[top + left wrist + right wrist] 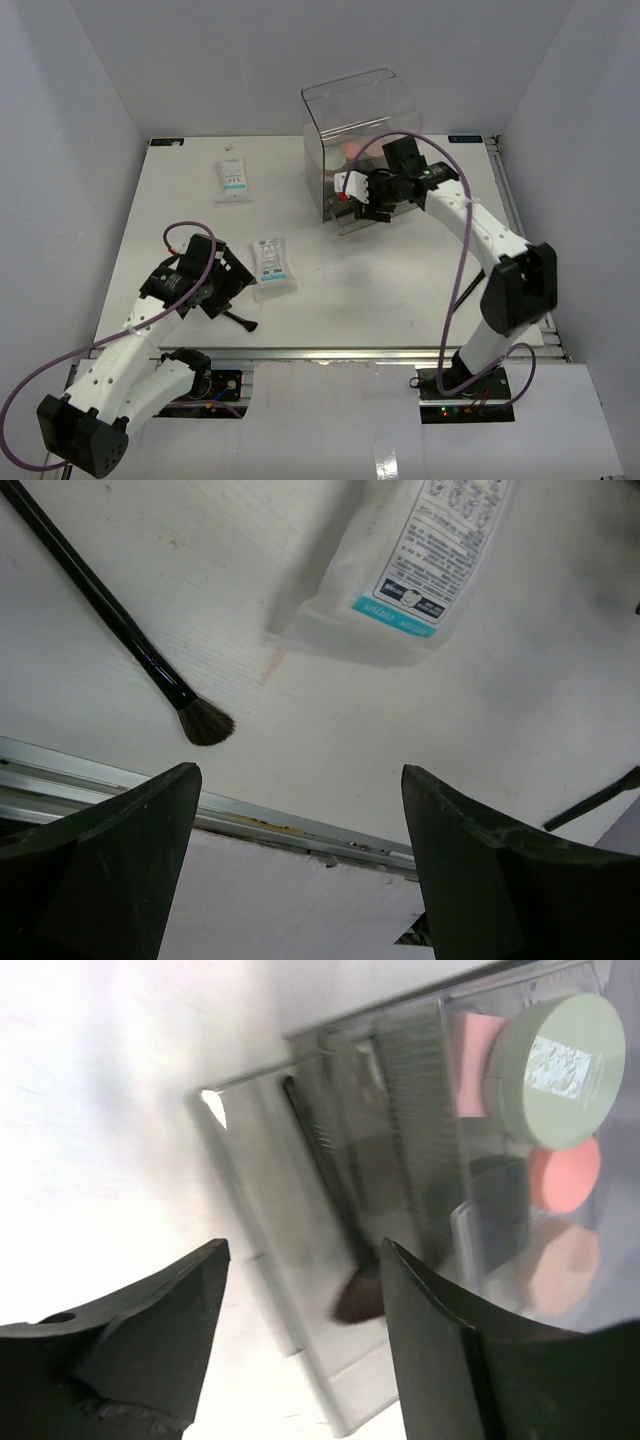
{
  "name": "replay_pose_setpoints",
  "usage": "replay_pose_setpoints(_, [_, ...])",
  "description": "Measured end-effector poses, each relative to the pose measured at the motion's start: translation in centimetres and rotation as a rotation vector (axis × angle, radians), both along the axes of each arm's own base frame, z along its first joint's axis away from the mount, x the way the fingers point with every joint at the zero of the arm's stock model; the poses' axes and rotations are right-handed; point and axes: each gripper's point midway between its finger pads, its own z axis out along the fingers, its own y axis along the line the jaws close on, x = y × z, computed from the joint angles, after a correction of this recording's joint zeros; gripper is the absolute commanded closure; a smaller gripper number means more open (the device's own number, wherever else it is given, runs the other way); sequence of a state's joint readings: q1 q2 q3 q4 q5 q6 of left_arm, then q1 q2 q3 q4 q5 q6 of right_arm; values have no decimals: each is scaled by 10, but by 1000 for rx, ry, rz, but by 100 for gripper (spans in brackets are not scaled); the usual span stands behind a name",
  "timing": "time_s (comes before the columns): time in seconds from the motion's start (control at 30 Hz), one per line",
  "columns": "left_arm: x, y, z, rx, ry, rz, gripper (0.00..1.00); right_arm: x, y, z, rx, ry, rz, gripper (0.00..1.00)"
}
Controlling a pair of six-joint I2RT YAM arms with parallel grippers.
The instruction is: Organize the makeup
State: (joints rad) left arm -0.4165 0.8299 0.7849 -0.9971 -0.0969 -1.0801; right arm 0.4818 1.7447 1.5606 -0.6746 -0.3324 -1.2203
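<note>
The left gripper (298, 775) hangs low over the matte white table (500, 680), its two blunt black wedge-shaped fingers (100, 880) spread wide with nothing between them. Ahead of it and off to one side lies a black brush (150, 660), a thin glossy handle ending in a short, soft tuft of dark bristles that points back toward the fingertips. Ahead on the other side lies a flat white sachet (400, 560) with fine print and a teal band along its nearer edge, apart from the brush. A brushed metal rail (250, 820) marking the table's edge runs just under the fingertips. The right gripper (302, 1248) is also parted and grips nothing; it hovers over the front of the clear plastic box (260, 1190). Beyond the gap between its fingers, inside a shallow transparent compartment beside a ribbed panel, shows a second brush (358, 1295), blurred, with a slim black stem and a brownish tuft. Farther in, past the right-hand finger in that view, sit a pale green round compact (560, 1055) with a shiny label, a pink square pad (472, 1050) partly tucked under it, a coral round compact (565, 1175) and a dark compact (500, 1210).
</note>
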Motion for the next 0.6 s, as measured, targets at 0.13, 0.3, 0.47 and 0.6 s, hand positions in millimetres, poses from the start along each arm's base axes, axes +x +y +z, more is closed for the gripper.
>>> replay_pose_setpoints(0.13, [1, -3, -27, 6, 125, 8, 24, -63, -10, 43, 194, 51, -22, 29])
replay_pose_setpoints(0.3, [-5, 6, -60, 5, 276, 52, 29, -131, -29, 48, 356, 108, -24, 28])
replay_pose_setpoints(0.47, [0, 20, -69, 9, 301, 120, 30, -148, -47, 19, 427, 205, -84, 28])
replay_pose_setpoints(0.6, [-3, 32, -88, 19, 338, 174, 30, -144, -64, 12, 471, 241, -152, 28])
